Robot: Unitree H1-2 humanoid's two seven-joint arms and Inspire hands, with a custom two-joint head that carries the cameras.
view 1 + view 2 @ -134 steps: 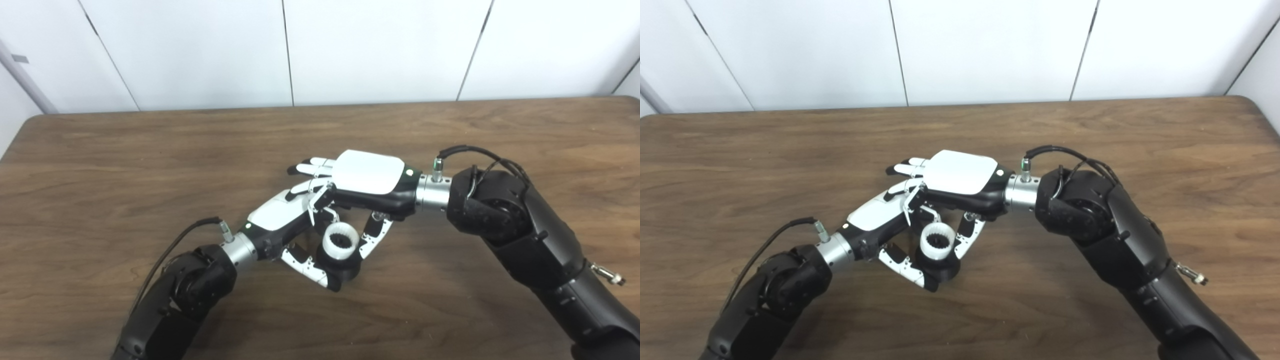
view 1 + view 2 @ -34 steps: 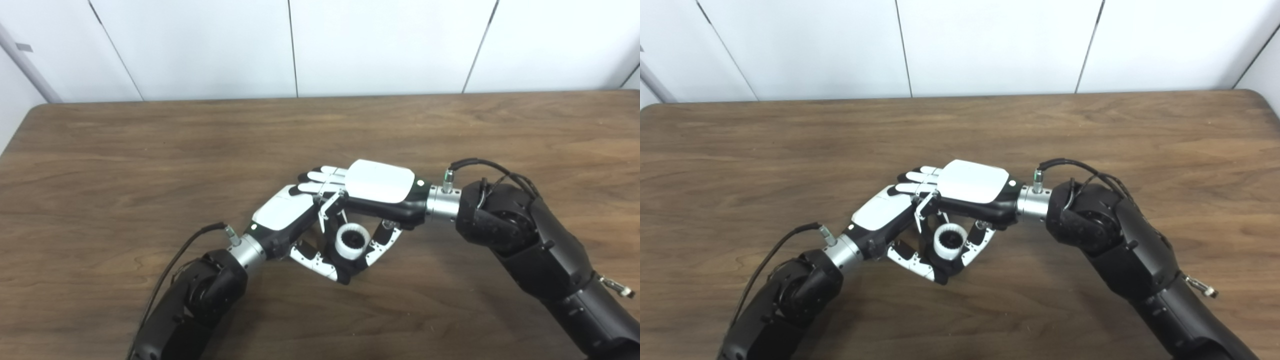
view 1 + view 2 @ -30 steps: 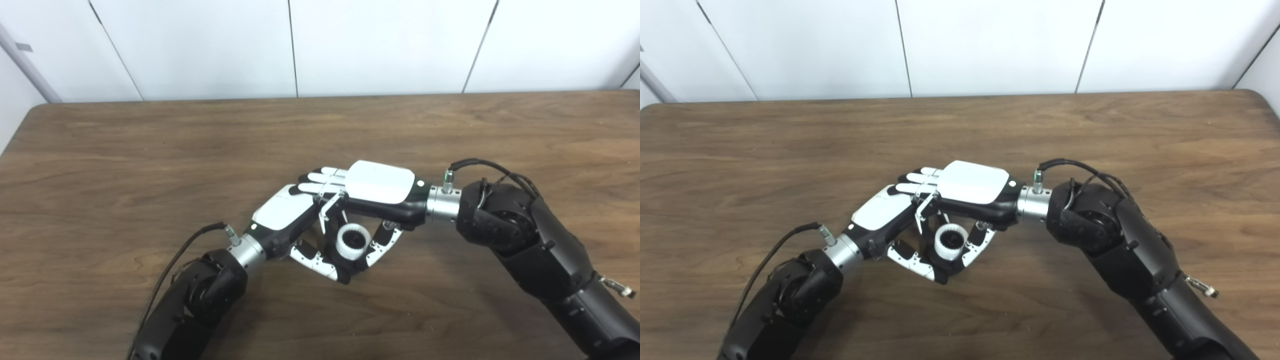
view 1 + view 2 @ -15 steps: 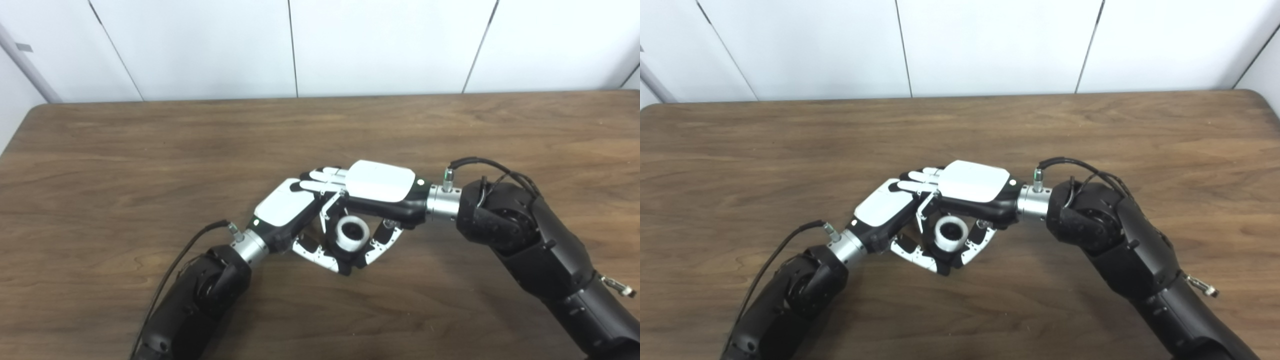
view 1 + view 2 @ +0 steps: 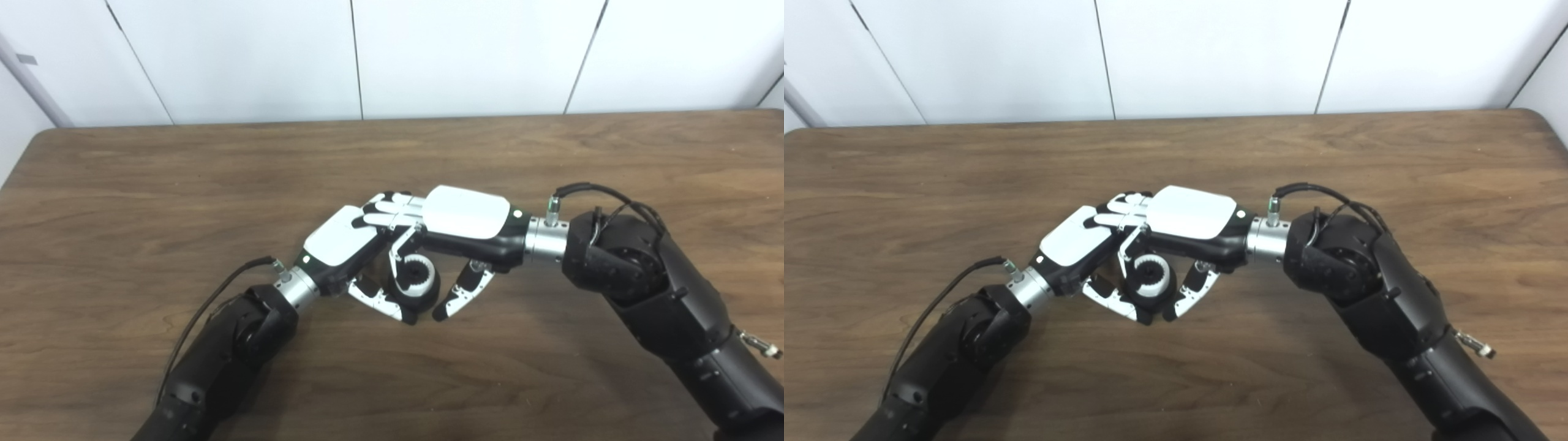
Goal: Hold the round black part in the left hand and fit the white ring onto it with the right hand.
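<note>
My left hand (image 5: 342, 240) is shut on the round black part (image 5: 427, 298), with its thumb under the part's near side. The white toothed ring (image 5: 419, 278) sits in the top of the black part, tilted toward me. It also shows in the right eye view (image 5: 1150, 277). My right hand (image 5: 465, 214) lies palm down over the left hand's fingers. One right finger curls down beside the ring's left rim. The right thumb (image 5: 460, 293) hangs just right of the part with a small gap. The far side of the part is hidden under both hands.
The brown wooden table (image 5: 153, 184) carries only the two hands and the part. Its far edge meets a white panelled wall (image 5: 465, 55). A black cable loops off each wrist.
Both hands have moved a little away from me and to the left with the part. The right thumb has come off the ring and part. The ring sits deeper in the black part.
</note>
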